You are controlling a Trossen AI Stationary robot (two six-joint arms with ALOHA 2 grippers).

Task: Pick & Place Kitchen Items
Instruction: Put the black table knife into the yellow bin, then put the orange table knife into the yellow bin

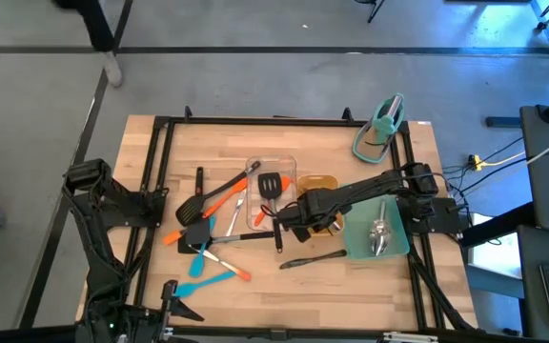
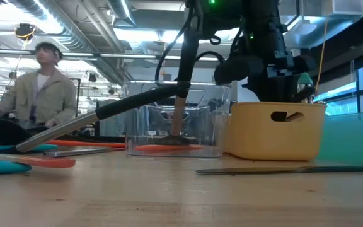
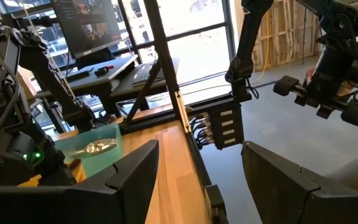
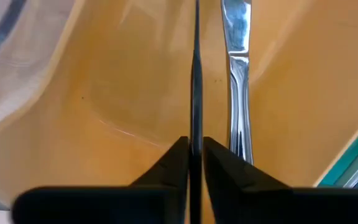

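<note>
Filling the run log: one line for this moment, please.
right gripper: over yellow tray, pinching thin black utensil | left gripper: open, waiting at table's edge

Three trays, one teal stand

A pale wood-grain table is framed by black rails. A clear tray is seen holding a black slotted turner and orange utensils. A yellow tray is shown beside a teal tray containing a shiny steel spoon. Blue spatulas and black tongs are laid on the wood. In the right wrist view, a thin black handle and a polished steel handle are seen against yellow.
</note>
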